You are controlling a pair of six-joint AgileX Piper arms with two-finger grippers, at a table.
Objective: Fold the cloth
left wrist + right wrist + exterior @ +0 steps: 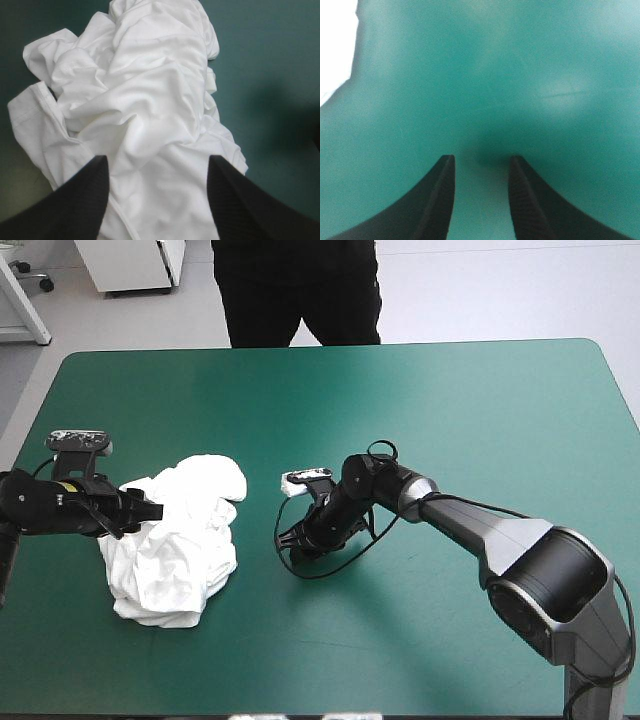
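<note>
While the T-shirt [180, 540] lies in a crumpled heap on the table's left half, I see my left gripper [157, 160] spread wide at its left side (contact hard to judge). Right gripper [481, 159], fingers apart, hangs over bare teal-green cover [420, 400] w/ the shirt only a white blur beside it.

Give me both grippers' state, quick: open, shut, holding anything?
Left gripper: open, over the crumpled T-shirt, not gripping it.
Right gripper: open, empty, over the bare teal-green cover.
</note>
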